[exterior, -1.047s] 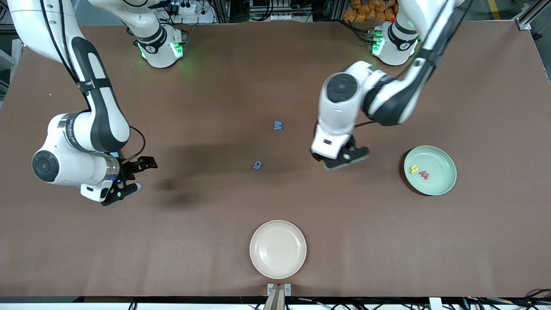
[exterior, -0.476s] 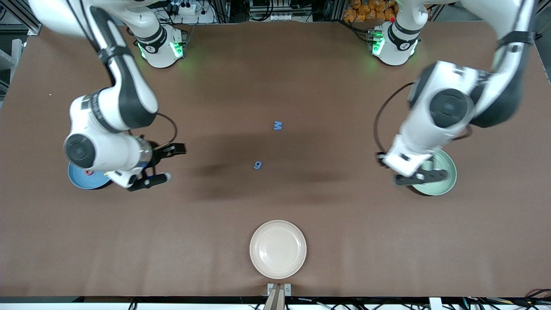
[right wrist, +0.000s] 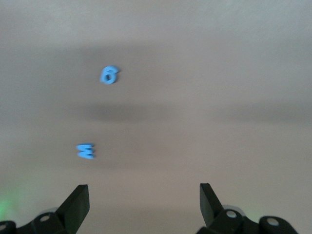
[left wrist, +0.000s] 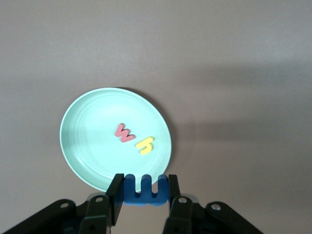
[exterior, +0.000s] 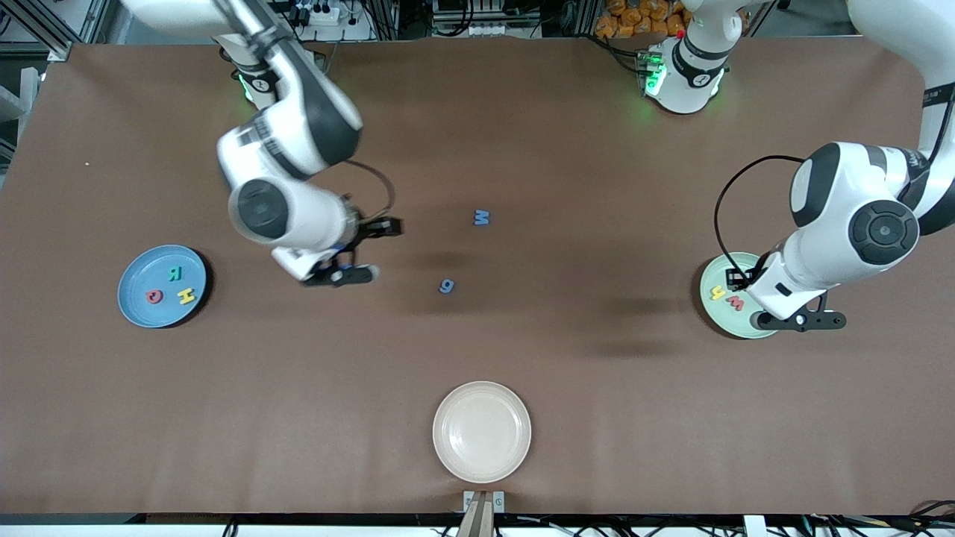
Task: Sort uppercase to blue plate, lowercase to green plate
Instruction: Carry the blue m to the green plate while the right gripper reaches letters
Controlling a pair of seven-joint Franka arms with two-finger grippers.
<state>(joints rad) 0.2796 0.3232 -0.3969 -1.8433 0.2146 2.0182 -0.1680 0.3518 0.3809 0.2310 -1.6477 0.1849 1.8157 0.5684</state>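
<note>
The table [exterior: 522, 358] carries three plates. The cream plate [exterior: 482, 432] sits nearest the front camera, unchanged from a second ago. The blue plate [exterior: 160, 286] lies toward the right arm's end; a second ago the right arm covered it, and now it shows in full with the teal-green R [exterior: 174, 273], red Q [exterior: 154, 296] and yellow H [exterior: 186, 296] in it. The green plate [exterior: 727, 280] lies toward the left arm's end, holding the yellow h [exterior: 717, 293] and red w [exterior: 735, 303].

The left arm has swung from mid-table out to the green plate. The left gripper [left wrist: 144, 191] now hangs over the plate's rim, clamped on the blue three-pronged letter [left wrist: 144, 190], which sits upright between its fingers, overlapping the plate's near rim in the wrist view.

The right arm has moved from its own end of the table toward the middle. The right gripper [exterior: 364, 250] now hovers over bare table between the blue plate and the two loose letters, its fingers spread wide and holding nothing.

The blue M [exterior: 482, 218] and the blue g [exterior: 446, 286] lie where they were, on bare table near the middle and apart from each other, the g nearer the front camera. Both show in the right wrist view, ahead of the spread fingers.
</note>
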